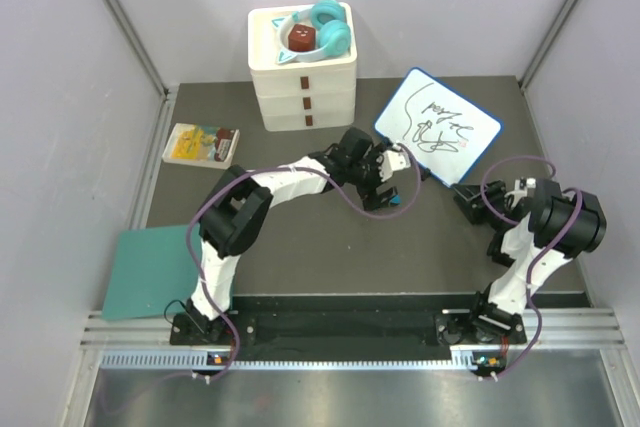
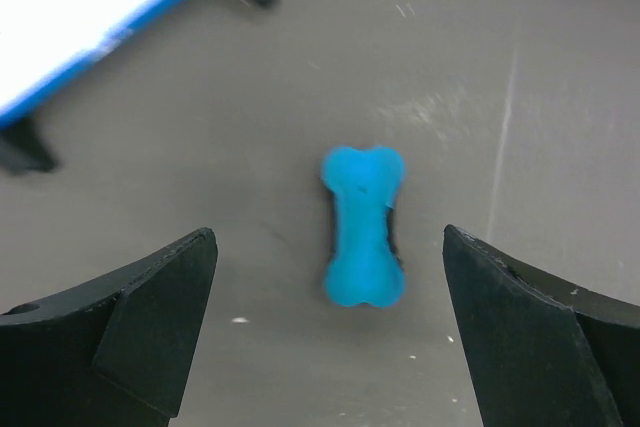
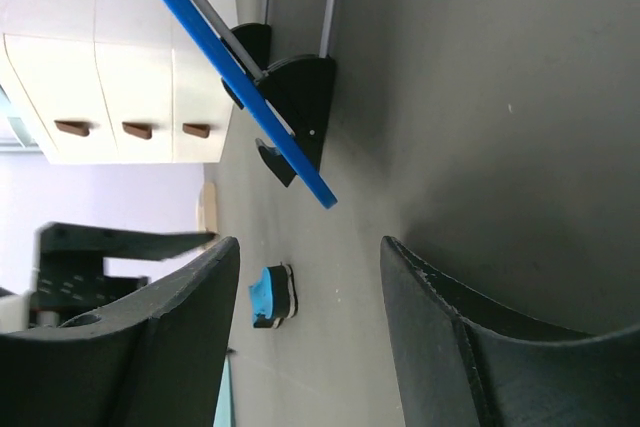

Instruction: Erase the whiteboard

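Entry: erase task, status check.

- The whiteboard [image 1: 438, 127] sits just right of the white drawer box [image 1: 303, 87] and a little nearer the arms, resting on its small black feet. Its face carries black scribbles across the middle, and you have wiped none of it yet.
- The blue bone-shaped eraser [image 2: 364, 225] lies flat on the dark table surface, in front of the drawer box and to its right. It is near the whiteboard's near edge but apart from it.
- The left gripper [image 2: 328, 237] hangs directly over the eraser with its jaws spread wide, one finger on either side, and nothing is held. No contact shows.
- The right gripper [image 3: 310, 247] is farther right of the drawer box, past the board's near corner. It is low and level with the board's rim, with its jaws parted and empty.

Judgement: you are early in the task, at the pick-up stage. Left to do: close on the eraser, lift it, carry it onto the board, and sweep until the ink is gone. The right arm looks placed to steady the board, though that is a guess.
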Controlling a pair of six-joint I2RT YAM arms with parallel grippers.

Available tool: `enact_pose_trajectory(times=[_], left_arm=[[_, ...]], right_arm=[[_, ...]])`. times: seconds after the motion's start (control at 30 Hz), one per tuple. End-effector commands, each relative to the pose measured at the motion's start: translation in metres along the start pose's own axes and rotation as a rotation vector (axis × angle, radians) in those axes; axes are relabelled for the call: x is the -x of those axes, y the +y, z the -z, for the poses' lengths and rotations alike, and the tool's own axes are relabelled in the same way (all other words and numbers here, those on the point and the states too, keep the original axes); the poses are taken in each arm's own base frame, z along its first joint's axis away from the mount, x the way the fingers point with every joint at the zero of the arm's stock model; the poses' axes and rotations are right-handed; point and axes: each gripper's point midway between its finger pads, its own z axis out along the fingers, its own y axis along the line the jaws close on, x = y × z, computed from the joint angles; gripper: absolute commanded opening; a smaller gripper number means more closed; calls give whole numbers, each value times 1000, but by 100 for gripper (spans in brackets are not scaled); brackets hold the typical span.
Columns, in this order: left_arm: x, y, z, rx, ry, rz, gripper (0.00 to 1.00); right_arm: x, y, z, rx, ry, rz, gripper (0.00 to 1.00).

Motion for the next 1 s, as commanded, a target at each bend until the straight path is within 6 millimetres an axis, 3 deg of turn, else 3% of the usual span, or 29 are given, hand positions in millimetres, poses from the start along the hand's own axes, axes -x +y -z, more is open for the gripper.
enact_pose_trajectory(times=[0.0, 0.3, 0.6, 0.73, 0.83, 0.87, 0.97], left_arm=[[-14, -9, -8, -59, 62, -83, 99], [-30, -4, -23, -45, 88, -69, 97], [-26, 1, -37, -48, 66, -39, 91], [-27, 3, -40, -49, 67, -33, 84], [-24, 1, -43, -58, 60, -26, 72], [-26, 1, -44, -59, 62, -20, 64], [-26, -1, -46, -64, 64, -16, 58]], right_arm=[[18, 23, -2, 108, -45, 104, 58], [17, 27, -2, 132, -37, 101, 58], [17, 25, -2, 126, -39, 97, 58], [17, 25, -2, 126, -39, 97, 58], [18, 25, -3, 125, -40, 97, 57], [17, 25, -3, 124, -40, 98, 57], [19, 25, -2, 126, -44, 99, 57]])
